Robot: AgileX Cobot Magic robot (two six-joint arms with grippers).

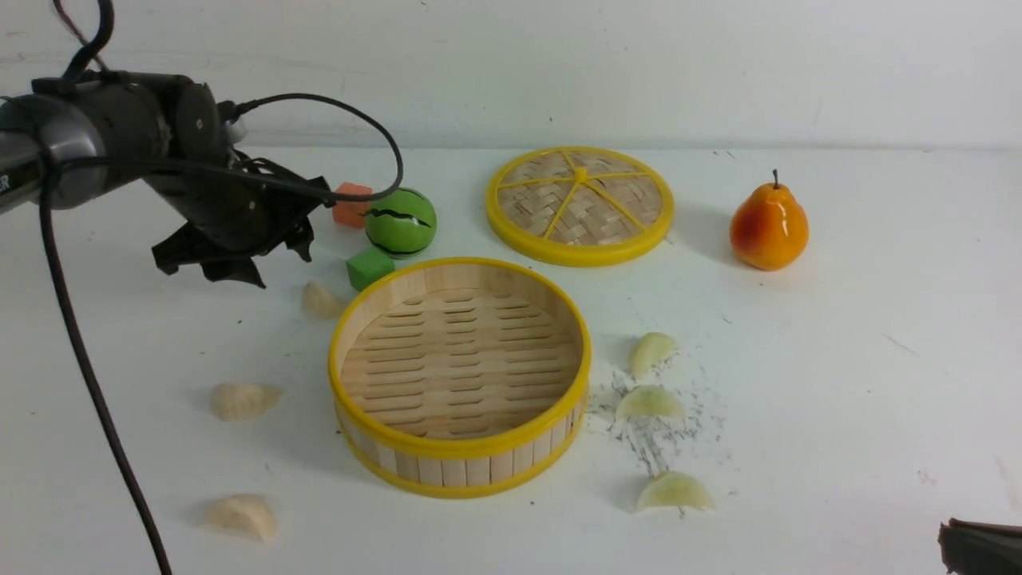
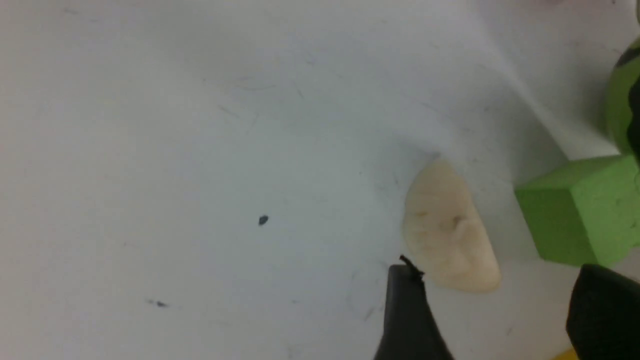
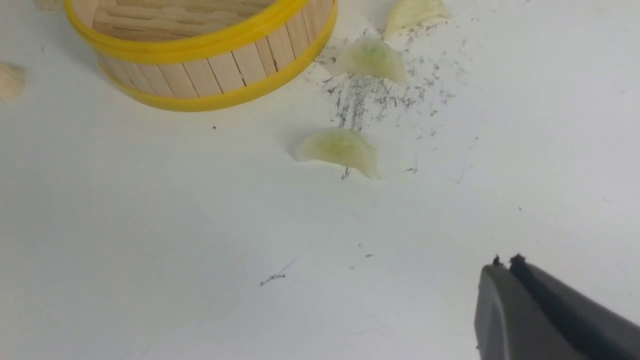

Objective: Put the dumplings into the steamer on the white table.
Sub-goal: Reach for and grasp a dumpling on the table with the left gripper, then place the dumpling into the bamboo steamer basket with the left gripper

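Observation:
The steamer (image 1: 460, 375) stands empty at the middle of the white table (image 1: 838, 383). Three cream dumplings lie to its left: one near the back (image 1: 320, 300), one midway (image 1: 242, 399), one at the front (image 1: 242, 515). Three pale green dumplings lie to its right (image 1: 651, 351), (image 1: 650, 403), (image 1: 675, 490). My left gripper (image 1: 231, 259) hangs open and empty above the table, just left of the back cream dumpling (image 2: 447, 230), which lies just ahead of its open fingertips (image 2: 405, 280). My right gripper (image 3: 505, 262) is shut and empty, well above the table at the front right corner (image 1: 978, 547).
A green cube (image 1: 370, 267) (image 2: 580, 210), an orange cube (image 1: 352, 204) and a green striped ball (image 1: 401, 222) sit behind the steamer's left side. The woven lid (image 1: 580, 204) lies behind it. An orange pear (image 1: 768, 225) stands at the back right. Grey scuff marks (image 1: 659, 435) surround the green dumplings.

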